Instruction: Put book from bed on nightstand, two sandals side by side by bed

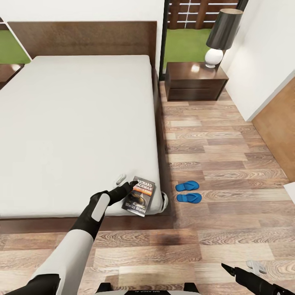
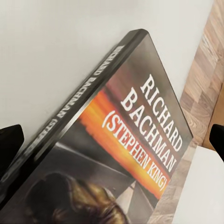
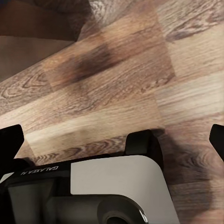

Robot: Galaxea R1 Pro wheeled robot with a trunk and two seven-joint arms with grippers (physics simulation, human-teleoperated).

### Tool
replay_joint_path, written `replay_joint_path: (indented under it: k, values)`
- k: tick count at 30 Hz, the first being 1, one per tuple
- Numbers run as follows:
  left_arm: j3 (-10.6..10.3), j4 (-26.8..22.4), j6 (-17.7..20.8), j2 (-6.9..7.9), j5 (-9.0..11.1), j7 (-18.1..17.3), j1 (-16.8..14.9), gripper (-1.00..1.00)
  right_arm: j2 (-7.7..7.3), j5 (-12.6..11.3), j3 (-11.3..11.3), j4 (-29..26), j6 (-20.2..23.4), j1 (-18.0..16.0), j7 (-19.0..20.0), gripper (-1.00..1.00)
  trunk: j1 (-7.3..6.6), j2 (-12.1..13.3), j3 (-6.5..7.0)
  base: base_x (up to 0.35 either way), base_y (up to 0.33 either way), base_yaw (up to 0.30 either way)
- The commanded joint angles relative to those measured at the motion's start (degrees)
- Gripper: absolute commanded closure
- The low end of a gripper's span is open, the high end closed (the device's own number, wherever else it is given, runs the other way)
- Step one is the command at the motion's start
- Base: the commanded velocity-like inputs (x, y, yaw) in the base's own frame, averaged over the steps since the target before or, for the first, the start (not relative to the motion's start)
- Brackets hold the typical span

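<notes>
The left tool (image 1: 132, 185) reaches over the near corner of the bed (image 1: 73, 123), its tip at the book (image 1: 139, 196). The book lies on the mattress corner, just ahead of the tool and tilted, its far edge close to the bed's side. In the left wrist view the book (image 2: 126, 140) sits between the two dark fingers (image 2: 10, 140), which stand wide apart at the frame's edges; whether they touch the cover I cannot tell.

Beyond the book, past the bed's edge, two sandals (image 1: 187, 191) lie on the floor (image 1: 229, 147) side by side, just beside each other and near the bed. Farther off, against the wall by the headboard, stands a nightstand (image 1: 196, 81) with a lamp (image 1: 221, 37) on its top.

The right tool (image 1: 231, 271) hangs low over the floor, well apart from the bed. In the right wrist view its fingers (image 3: 10, 140) are spread, with nothing between them; below lie the planks (image 3: 116, 79) and part of the robot's base (image 3: 112, 186).
</notes>
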Motion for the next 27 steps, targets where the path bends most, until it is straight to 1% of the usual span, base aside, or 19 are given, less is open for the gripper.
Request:
replay_joint_path:
  k: [1, 12, 17, 23, 27]
  values:
    - [0.3, 0.0, 0.4, -0.08, 0.1, -0.2, 0.0, -1.0, 0.05, 0.5, -0.4, -0.1, 0.3, -0.1, 0.5, -1.0, 0.0, 0.0, -0.03, -0.003, 0.0, 0.0]
    - [0.4, 0.0, 0.5, -0.08, 0.1, -0.2, 0.0, -1.0, 0.05, 0.5, -0.4, -0.1, 0.3, -0.1, 0.5, -1.0, 0.0, 0.0, -0.03, 0.003, 0.0, 0.0]
    - [0.4, 0.0, 0.5, -0.08, 0.1, -0.2, 0.0, -1.0, 0.05, 0.5, -0.4, -0.1, 0.3, -0.1, 0.5, -1.0, 0.0, 0.0, -0.03, 0.136, 0.0, 0.0]
    - [0.4, 0.0, 0.5, -0.08, 0.1, -0.2, 0.0, -1.0, 0.05, 0.5, -0.4, -0.1, 0.3, -0.1, 0.5, -1.0, 0.0, 0.0, -0.03, 0.027, 0.0, 0.0]
    - [0.4, 0.0, 0.5, -0.08, 0.1, -0.2, 0.0, -1.0, 0.05, 0.5, -0.4, 0.0, 0.3, -0.1, 0.5, -1.0, 0.0, 0.0, -0.03, 0.229, 0.0, 0.0]
